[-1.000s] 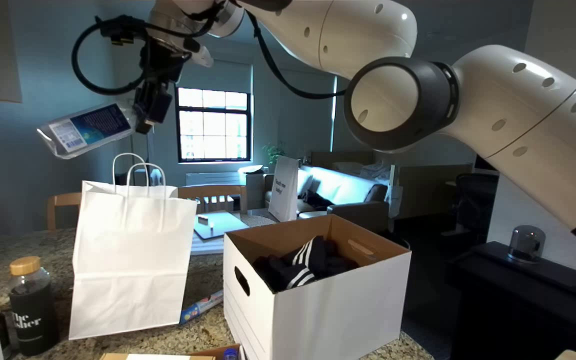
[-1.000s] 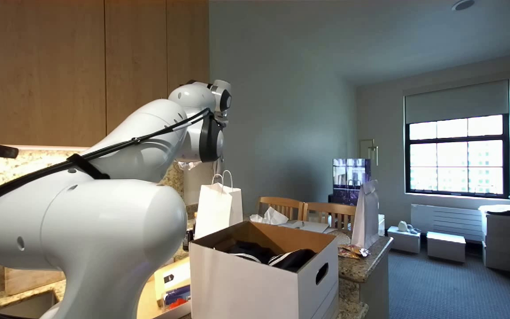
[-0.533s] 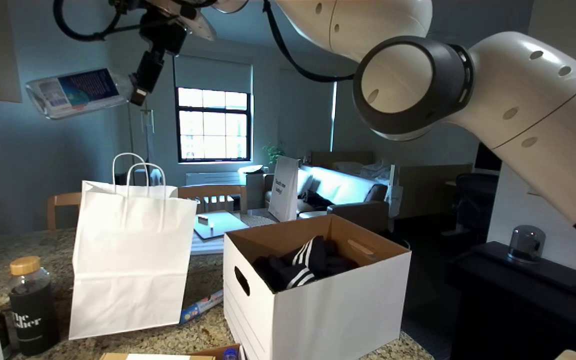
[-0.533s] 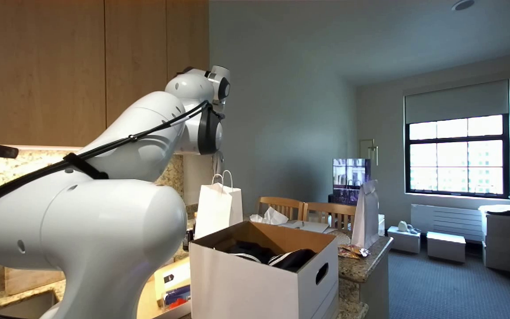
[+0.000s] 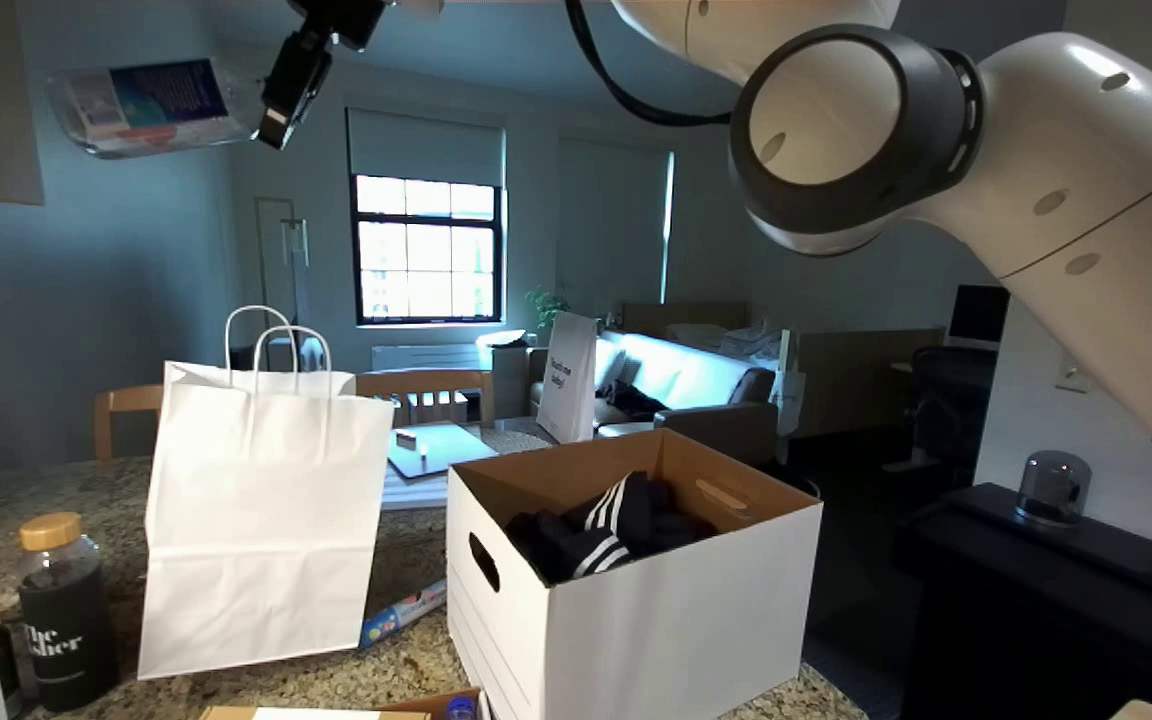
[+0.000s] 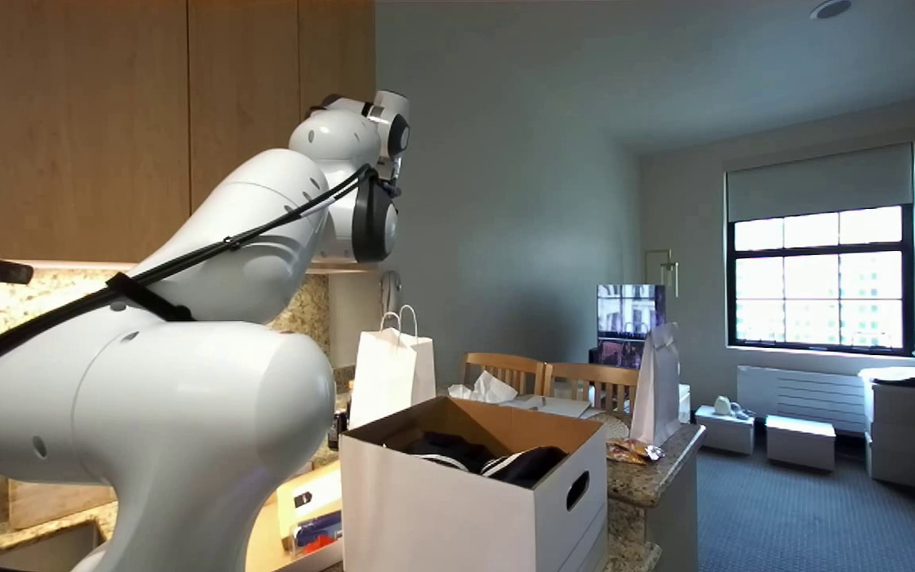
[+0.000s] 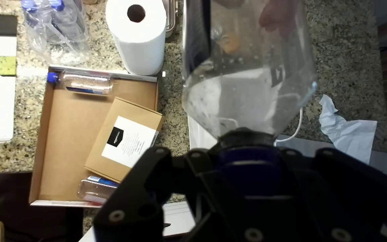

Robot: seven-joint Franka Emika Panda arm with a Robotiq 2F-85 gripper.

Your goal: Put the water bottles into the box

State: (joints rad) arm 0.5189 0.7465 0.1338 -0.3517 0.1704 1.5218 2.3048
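The gripper (image 5: 276, 122) has its two fingers (image 5: 296, 82) pinched on one water bottle (image 5: 151, 108), at its blue cap (image 7: 251, 171). Down below, two more bottles (image 7: 87, 83) lie in one cardboard tray (image 7: 67, 134), and two blue caps (image 7: 57, 4) show inside clear wrap (image 7: 66, 40) beside it. One white box (image 5: 681, 620) stands on the counter (image 5: 411, 665) with dark clothes (image 5: 646, 515) inside. The gripper and bottle are higher than before; the box stayed put.

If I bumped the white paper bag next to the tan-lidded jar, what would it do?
The bag might tip, since it stands taller than wide. Being thin, creased paper, it would probably buckle too. Its inside is hidden, so weight's a guess.
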